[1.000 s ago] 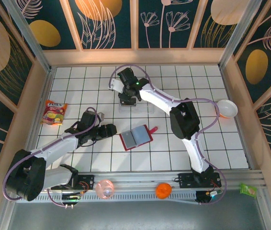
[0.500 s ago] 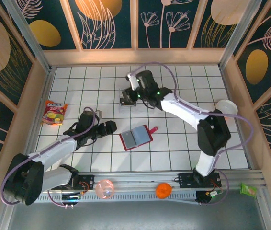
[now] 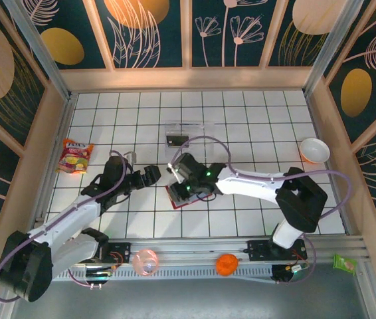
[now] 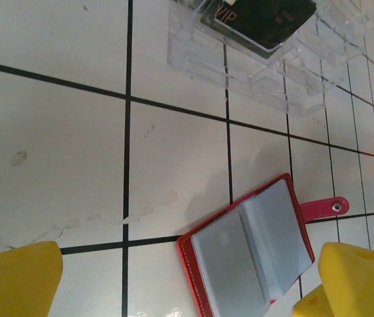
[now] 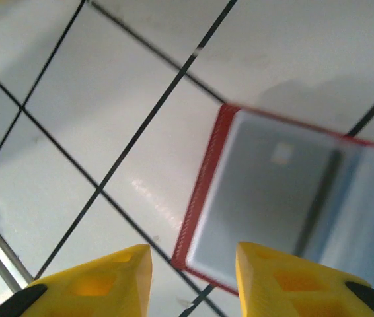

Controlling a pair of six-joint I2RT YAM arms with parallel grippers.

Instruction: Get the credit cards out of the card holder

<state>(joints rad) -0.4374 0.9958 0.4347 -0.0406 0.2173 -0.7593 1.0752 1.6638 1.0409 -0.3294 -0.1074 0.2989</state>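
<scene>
Now the half-open right pincer (image 5: pixel 192 257) and wide-open left pincer (image 3: pixel 149 175) hang empty at the red folding wallet (image 4: pixel 253 254); next, pinch a card.

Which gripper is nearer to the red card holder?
Right. The right gripper is directly over the card holder; the left gripper is apart from it, to its left.

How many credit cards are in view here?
1: a dark card lying in the clear tray, beyond the open red wallet. More may be hidden inside the wallet.
</scene>
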